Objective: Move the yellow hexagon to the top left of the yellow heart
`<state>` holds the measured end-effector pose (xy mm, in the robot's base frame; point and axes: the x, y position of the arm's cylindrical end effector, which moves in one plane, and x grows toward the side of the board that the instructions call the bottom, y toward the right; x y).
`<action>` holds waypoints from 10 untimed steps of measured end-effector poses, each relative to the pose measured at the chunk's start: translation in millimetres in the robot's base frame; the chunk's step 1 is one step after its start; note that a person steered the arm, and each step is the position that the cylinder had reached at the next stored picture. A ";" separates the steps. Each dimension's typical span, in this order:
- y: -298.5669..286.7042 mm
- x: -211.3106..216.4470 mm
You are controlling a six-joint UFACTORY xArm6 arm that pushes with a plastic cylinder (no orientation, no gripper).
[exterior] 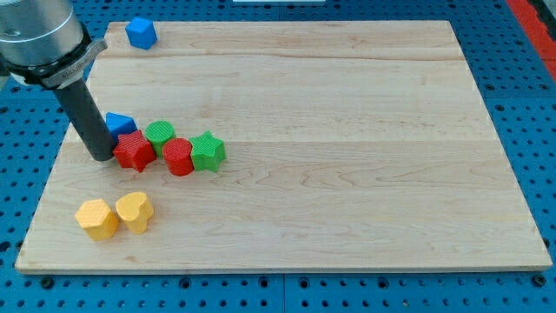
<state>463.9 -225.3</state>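
Note:
The yellow hexagon (95, 218) lies near the board's bottom left corner. The yellow heart (135, 211) sits right beside it, on its right, touching or nearly touching. My tip (102, 156) is above them, at the left end of a cluster of blocks, just left of the red star (134, 150). The tip is well clear of both yellow blocks.
The cluster holds a blue triangle-like block (120, 123), a green round block (160, 134), a red block (178, 156) and a green star (208, 150). A blue cube (140, 33) sits at the board's top left. The wooden board (347, 156) lies on a blue pegboard.

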 end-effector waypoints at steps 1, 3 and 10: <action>9.1 0.0; 31.7 0.0; -69.8 138.2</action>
<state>602.1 -295.1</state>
